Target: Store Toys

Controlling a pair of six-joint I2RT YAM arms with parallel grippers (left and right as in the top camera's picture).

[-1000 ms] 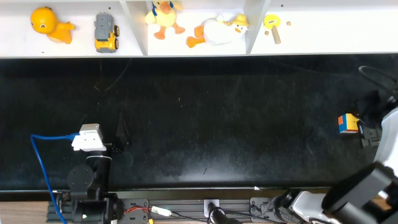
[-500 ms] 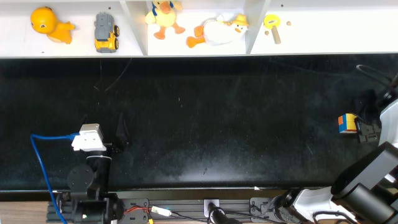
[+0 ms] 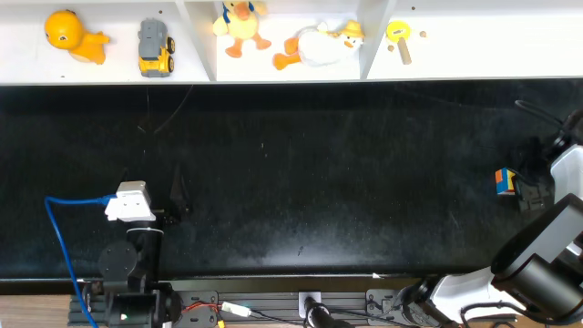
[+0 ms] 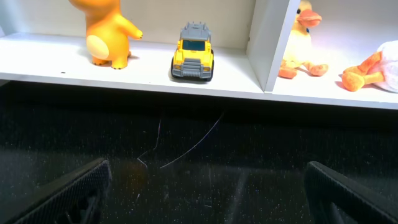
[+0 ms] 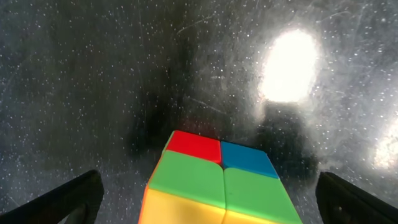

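Black speckled worktop [image 3: 319, 173], with a white shelf [image 3: 273, 75] running along its 12 o'clock edge.

1. Right tool [image 5: 208, 183]: at the worktop's 3 o'clock edge. Fingers spread wide apart, one on each side of the cube, neither touching it.
2. Cube [image 3: 504, 180]: one, multicoloured, with red, blue, green and yellow squares showing. It sits on the worktop between the right tool's fingers, well apart from the shelf.
3. Bright reflection [image 5: 289, 65]: one, on the worktop just beyond the cube.
4. Left tool [image 4: 206, 167]: at about 8 o'clock on the worktop. Fingers apart and holding nothing, pointed toward the shelf.
5. Blue cable [image 3: 68, 228]: one, looping out to 9 o'clock of the left arm.
6. Shelf contents, 10 o'clock to 1 o'clock, three compartments:
   - Left: one orange dinosaur-like figure and one yellow-and-grey truck [image 3: 156, 47], side by side and apart.
   - Middle: two plush ducks, a yellow one [image 3: 241, 25] and a white one [image 3: 319, 44] lying on its side.
   - Right: one small yellow piece [image 3: 398, 36].

Totals: two tools, one cube, two ducks, one truck.
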